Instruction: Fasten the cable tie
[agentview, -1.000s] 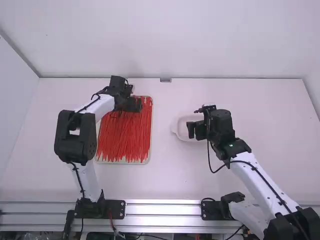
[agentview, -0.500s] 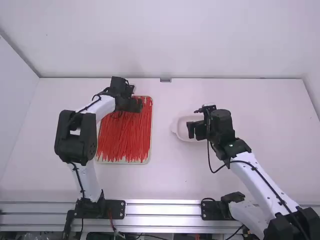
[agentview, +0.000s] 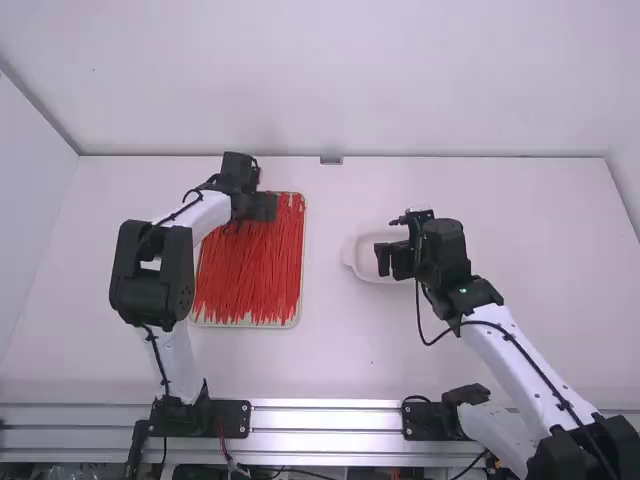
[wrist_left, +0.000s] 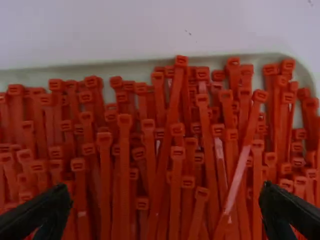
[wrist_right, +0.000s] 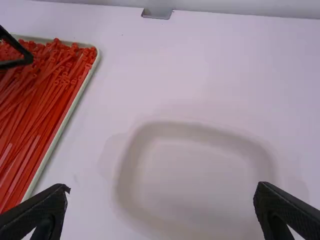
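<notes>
cable ties (wrist_left: 165, 150) lie heaped in the tray (wrist_left: 100, 69) beneath my left gripper (wrist_left: 162, 202), long axes running away from the bases between its wide-open, empty jaws, while my right gripper (wrist_right: 162, 205), also open and empty, hovers over the dish (wrist_right: 195, 165) farther off.

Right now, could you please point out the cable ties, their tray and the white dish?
cable ties (wrist_left: 150, 150), left wrist view, middle of the pile.
tray (wrist_left: 75, 70), left wrist view, bare rim beyond the ties.
white dish (wrist_right: 195, 170), right wrist view, its bare floor.
</notes>
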